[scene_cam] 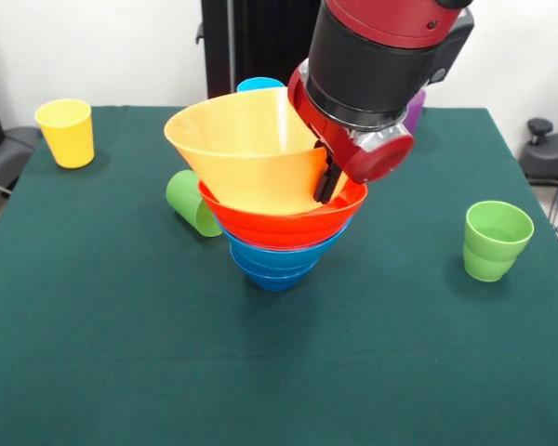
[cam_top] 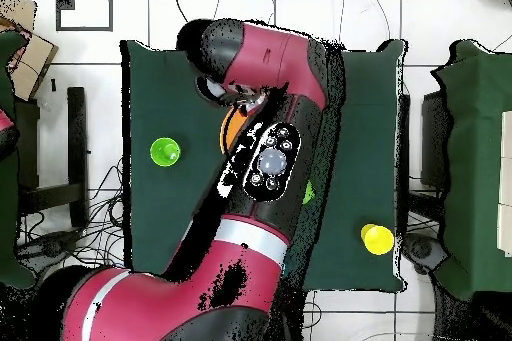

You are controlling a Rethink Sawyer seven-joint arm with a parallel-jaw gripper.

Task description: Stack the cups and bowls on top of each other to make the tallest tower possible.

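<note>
Five cups show in your front view: yellow cup (scene_cam: 66, 132) upright near one far corner of the bench (scene_cam: 121, 353), a green cup (scene_cam: 496, 240) upright near the opposite side edge, a second green cup (scene_cam: 192, 202) lying on its side right against the tower (scene_cam: 277, 209), and a light blue cup (scene_cam: 259, 85) just peeking over the tower's top rim. A sliver of the fifth, a purple cup (scene_cam: 415, 110), sits behind the arm at the far edge.

The tower stands mid-bench: blue bowls (scene_cam: 274, 263) at the bottom, orange-red bowl (scene_cam: 279, 221) nested in them, yellow-orange bowl (scene_cam: 246, 149) on top. That top bowl is tilted, its mouth tipped toward the yellow cup's side, not seated level.

The pincer (scene_cam: 327, 181) is at the yellow-orange bowl's rim, on the side facing the upright green cup. You see one dark finger (scene_cam: 325, 186) against the bowl's outer wall; the other isn't visible, so I can't tell how wide it stands or whether it grips.

In your overhead view the arm covers most of the tower; only an orange sliver shows. One green cup (cam_top: 164, 151) and the yellow cup (cam_top: 377, 238) are clear.
</note>
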